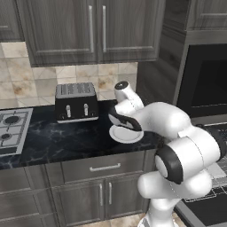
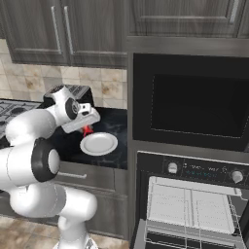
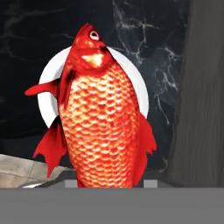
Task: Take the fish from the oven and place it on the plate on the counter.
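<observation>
Overhead, scaly red-orange fish (image 3: 100,118) hangs above white plate (image 3: 48,83).

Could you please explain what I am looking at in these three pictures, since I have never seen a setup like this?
This is a rendered kitchen with a white robot arm on a mobile base. Two pictures come from cameras on that base, behind the arm on its left and right. The third comes from a camera on the hand, looking along its fingers. The hand is shut on the fish, red-orange and scaly, and holds it above the plate, a white one on the black marble-look counter. A toaster stands behind, and a gas hob lies to the left. In the right base view the oven is open, with its pale rack tray pulled out and bare.
</observation>
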{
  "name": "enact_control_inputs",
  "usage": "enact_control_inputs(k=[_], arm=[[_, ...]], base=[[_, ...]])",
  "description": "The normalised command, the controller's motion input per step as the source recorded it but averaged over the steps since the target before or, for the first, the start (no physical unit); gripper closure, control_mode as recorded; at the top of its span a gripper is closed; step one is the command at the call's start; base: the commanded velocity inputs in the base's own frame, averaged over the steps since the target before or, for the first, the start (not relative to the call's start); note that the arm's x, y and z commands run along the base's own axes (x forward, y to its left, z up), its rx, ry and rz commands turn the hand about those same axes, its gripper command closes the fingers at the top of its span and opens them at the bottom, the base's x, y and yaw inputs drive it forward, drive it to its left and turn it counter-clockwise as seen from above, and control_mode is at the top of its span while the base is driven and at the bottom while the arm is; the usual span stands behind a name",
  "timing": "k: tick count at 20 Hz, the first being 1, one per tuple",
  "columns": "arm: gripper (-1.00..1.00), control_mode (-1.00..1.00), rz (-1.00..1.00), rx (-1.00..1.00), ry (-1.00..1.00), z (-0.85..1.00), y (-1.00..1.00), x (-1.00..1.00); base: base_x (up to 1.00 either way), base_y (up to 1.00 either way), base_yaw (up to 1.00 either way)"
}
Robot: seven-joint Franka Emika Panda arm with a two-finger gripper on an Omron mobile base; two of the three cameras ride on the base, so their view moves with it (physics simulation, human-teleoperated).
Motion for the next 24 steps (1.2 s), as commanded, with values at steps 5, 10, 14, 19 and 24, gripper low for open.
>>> enact_control_inputs(k=[5,10,14,19,24], arm=[[1.00,-1.00,0.00,0.14,0.03,-0.41,-0.01,0.31],[1.00,-1.00,0.00,0.14,0.04,-0.38,-0.01,0.42],[1.00,-1.00,0.00,0.08,0.06,-0.31,0.00,0.46],[1.00,-1.00,0.00,0.07,0.05,-0.21,0.00,0.40],[1.00,-1.00,-0.01,0.05,0.01,-0.29,0.00,0.04]], base=[[0.00,0.00,0.00],[0.00,0.00,0.00],[0.00,0.00,0.00],[0.00,0.00,0.00],[0.00,0.00,0.00]])
